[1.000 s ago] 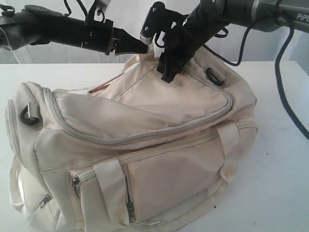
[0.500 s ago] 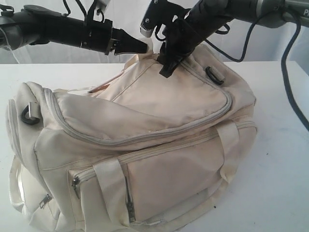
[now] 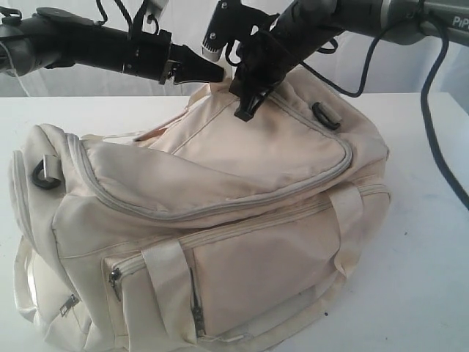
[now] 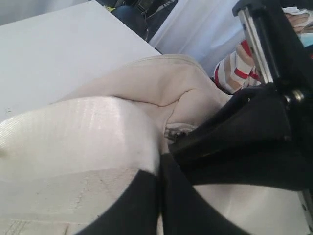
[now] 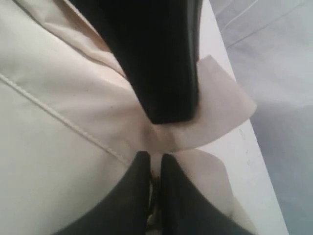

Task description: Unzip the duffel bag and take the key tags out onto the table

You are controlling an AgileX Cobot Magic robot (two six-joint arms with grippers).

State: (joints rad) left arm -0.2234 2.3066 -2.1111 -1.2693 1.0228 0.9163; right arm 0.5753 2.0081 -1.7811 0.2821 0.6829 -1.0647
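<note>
My right end effector has its fingers pinched together on the bag at its far top edge, with something small and metallic between them. My left end effector, tips pressed together, meets the same ridge beside a webbing handle. The bag lies on the table, its grey zipper closed, with bare table to its right.

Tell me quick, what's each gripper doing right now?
Left gripper: closed, seemingly pinching the duffel bag fabric.
Right gripper: closed on something at the duffel bag's zipper.

duffel bag cut off at bottom edge.
</note>
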